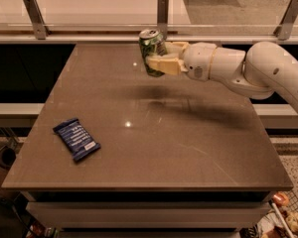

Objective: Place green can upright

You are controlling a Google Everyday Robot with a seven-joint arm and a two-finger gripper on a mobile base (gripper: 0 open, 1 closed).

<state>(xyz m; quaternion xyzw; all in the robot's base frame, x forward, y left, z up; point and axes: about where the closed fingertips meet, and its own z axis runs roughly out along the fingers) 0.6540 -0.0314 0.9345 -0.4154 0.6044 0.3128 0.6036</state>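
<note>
Holding the can (150, 41) aloft is where you stand now: the gripper (159, 56) has its fingers (163, 65) clenched on the can's lower half from the right, over the far middle of the surface (188, 148). The can looks close to upright, silver top up, leaning a little to the left. A soft shadow lying nearer you on the surface suggests the can hangs clear of it and does not touch.

So the step in hand, as I judge it, is the carry just ahead of the set-down. Your next move calls for squaring the can so its base is level, lowering it straight down until the base sits flat, and only then letting the fingers go. If you release with the lean left in, it may tip and roll.

For room, you have plenty. The middle and right of the surface are bare below and in front of the arm (268, 71). The far edge sits close behind the can, so bring it down a bit toward the centre. The blue packet (77, 139) lies well apart, near the front left corner, and is no obstacle.
</note>
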